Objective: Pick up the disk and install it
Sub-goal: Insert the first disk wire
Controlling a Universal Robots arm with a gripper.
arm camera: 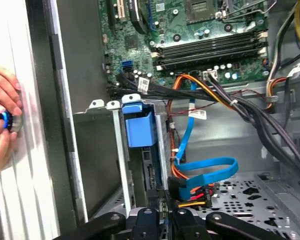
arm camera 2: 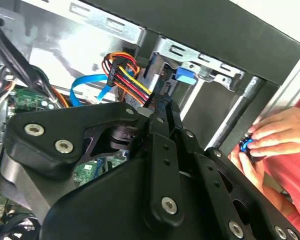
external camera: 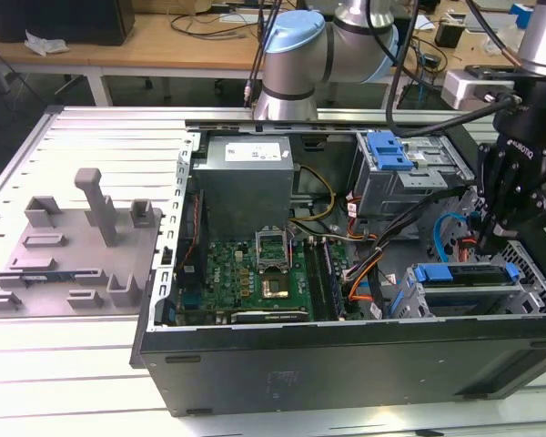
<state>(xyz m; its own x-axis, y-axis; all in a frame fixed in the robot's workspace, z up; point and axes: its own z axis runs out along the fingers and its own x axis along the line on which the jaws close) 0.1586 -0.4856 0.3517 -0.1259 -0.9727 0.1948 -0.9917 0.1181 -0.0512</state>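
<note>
Exterior view: I see the whole open computer case (external camera: 346,350) on the slatted metal desk (external camera: 91,146). A grey moulded fixture (external camera: 73,246) lies well apart from the grey drive cage (external camera: 528,282), on the other side of the case.
Wrist views: these show me a person's hands (arm camera: 2,120) outside the case wall near the cage. They pinch a small blue object (arm camera 2: 246,145).
Tool: in the second wrist view the black tool (arm camera 2: 165,104) has its tips nearly together, and I make out nothing between them. In the exterior view it (external camera: 485,241) hangs just above the cage. In the first wrist view it (arm camera: 162,207) sits just beside the cage's open end.
Disk: the disk (external camera: 460,273) sits inside the cage with its blue plastic handle (arm camera: 138,131) at the cage's edge. I cannot tell whether the tool touches it.
Materials: the cage is bare sheet metal. A flat, glossy blue ribbon cable (arm camera: 210,167) loops beside the cage. Red, yellow and black wires (arm camera 2: 125,75) bunch near the cage. The green motherboard (external camera: 255,273) lies further into the case from the cage.
</note>
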